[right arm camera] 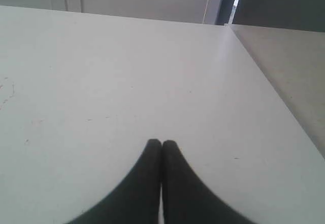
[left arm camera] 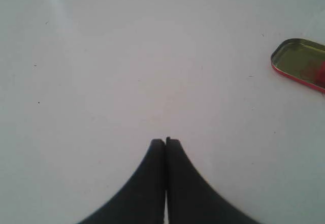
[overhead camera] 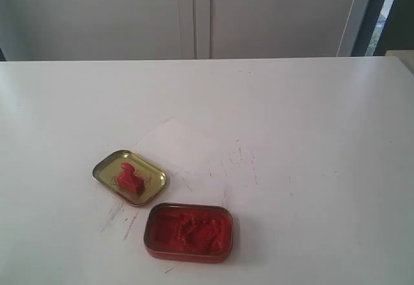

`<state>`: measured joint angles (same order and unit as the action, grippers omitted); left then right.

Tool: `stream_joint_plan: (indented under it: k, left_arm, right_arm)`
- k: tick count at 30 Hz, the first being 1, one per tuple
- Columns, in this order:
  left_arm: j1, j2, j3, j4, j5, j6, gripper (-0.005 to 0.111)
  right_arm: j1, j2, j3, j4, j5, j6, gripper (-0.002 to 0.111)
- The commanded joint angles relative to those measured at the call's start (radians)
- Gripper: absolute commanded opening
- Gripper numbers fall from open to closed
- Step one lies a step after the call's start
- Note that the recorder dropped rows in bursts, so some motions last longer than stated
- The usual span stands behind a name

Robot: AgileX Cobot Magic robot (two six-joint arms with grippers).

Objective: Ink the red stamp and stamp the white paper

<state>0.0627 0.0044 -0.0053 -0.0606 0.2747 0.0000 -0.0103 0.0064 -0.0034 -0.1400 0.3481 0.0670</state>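
Exterior view: white table [overhead camera: 310, 136] w/ three small items grouped toward the near-left. The red stamp [overhead camera: 129, 178] stands on its block base, knob up, inside a gold-coloured tin lid [overhead camera: 105, 166] that lies open side up. Just beside the lid, on the near-right, sits a rectangular red tin [overhead camera: 187, 255] full of lumpy red ink paste; the two look close to touching, but I can't tell if they do. The white paper [overhead camera: 178, 144] lies flat just beyond the lid on the far side, v. faint against the tabletop, only its edges showing. Thin reddish scribbles [overhead camera: 240, 161] sit to the right of it, and more streaks [overhead camera: 123, 220] mark the table left of the tin; can't tell whether any are on the sheet itself. Pale cabinet doors [overhead camera: 194, 13] stand behind the table. Left wrist view: left gripper [left arm camera: 165, 142] has its two dark fingers pressed together w/ nothing between them, above bare tabletop, well apart from the lid, which shows at the frame edge w/ a sliver of red in it. Right wrist view: right gripper [right arm camera: 161, 144] is likewise closed on nothing, fingers flat against each other, over bare table near its far corner, next to a greyer surface [right arm camera: 284, 66].
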Motion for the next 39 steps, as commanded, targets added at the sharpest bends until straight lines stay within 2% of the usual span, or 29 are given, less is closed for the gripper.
stream_joint_plan:
  k: [1,30,39]
  left_arm:
    - [-0.006,-0.004,0.005,-0.006,-0.004,0.0,0.0]
    - [-0.006,-0.004,0.005,-0.006,-0.007,0.0,0.0]
    - [-0.006,-0.004,0.005,-0.006,-0.111,0.0,0.0]
  right_arm:
    - [0.003,-0.006,0.003,-0.008,-0.006,-0.002,0.0]
    - [0.003,-0.006,0.003,-0.008,-0.006,-0.002,0.0]
    - [0.003,-0.006,0.003,-0.008,-0.006,-0.002,0.0]
